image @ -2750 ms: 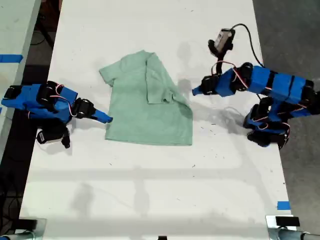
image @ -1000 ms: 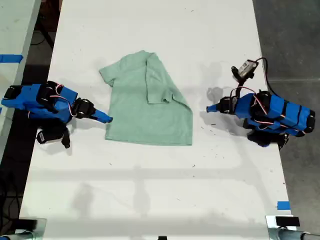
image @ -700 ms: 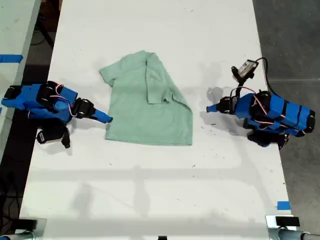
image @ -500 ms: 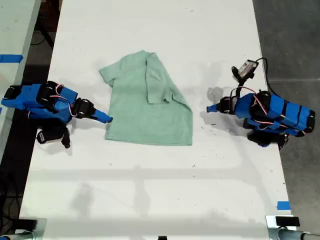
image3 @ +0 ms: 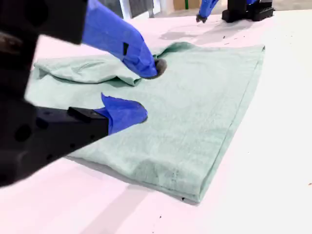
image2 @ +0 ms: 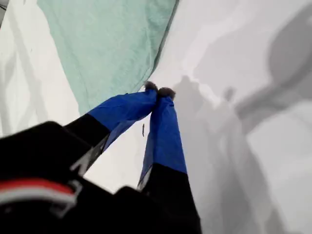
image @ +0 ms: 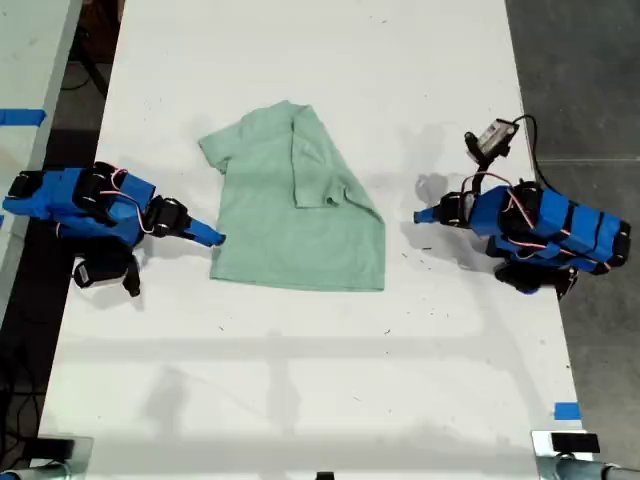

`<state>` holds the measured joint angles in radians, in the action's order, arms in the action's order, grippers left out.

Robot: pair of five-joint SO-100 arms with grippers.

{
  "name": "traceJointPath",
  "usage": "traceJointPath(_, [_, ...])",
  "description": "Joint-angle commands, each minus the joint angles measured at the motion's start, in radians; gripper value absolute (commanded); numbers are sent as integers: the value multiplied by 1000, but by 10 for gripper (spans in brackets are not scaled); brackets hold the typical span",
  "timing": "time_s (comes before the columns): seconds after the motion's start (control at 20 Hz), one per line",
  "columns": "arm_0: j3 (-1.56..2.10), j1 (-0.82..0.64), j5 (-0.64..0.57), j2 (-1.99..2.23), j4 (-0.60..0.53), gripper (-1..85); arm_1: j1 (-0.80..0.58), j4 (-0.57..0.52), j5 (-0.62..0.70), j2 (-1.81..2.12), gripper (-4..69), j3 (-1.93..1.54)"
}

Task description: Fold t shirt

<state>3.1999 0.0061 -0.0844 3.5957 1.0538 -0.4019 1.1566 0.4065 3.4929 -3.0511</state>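
Observation:
The pale mint-green t shirt [image: 290, 215] lies flat on the white table [image: 300, 380], its side toward the exterior view's right folded in so one sleeve rests on the body. My first gripper [image: 420, 216] is shut and empty, a short way off the shirt's edge on the exterior view's right. In the first wrist view its closed tips [image2: 158, 91] sit just short of the t shirt [image2: 112, 44]. My second gripper [image: 215, 239] is at the shirt's edge on the exterior view's left. It stands open [image3: 147, 89] over the t shirt [image3: 195, 107], holding nothing.
A blue tape mark [image: 566, 410] sits near the table's edge at the exterior view's lower right. A second table with blue tape [image: 22, 116] borders the exterior view's left. Grey floor [image: 580, 70] lies past the table on the exterior view's right.
My first arm has drawn back from the shirt toward the exterior view's right and folded down, and has held still for the last second. The second arm and the shirt have not moved.

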Motion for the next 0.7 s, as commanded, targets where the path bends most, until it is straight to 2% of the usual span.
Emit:
traceJointPath(0.0, [9, -11, 2, 6, -8, 111, -8, 0, -11, 15, 8, -51])
traceJointPath(0.45, [9, -11, 2, 6, -8, 111, -2, 15, -12, 15, 8, -51])
traceJointPath(0.65, [9, -11, 2, 6, -8, 111, 6, 40, -71, 15, 8, -49])
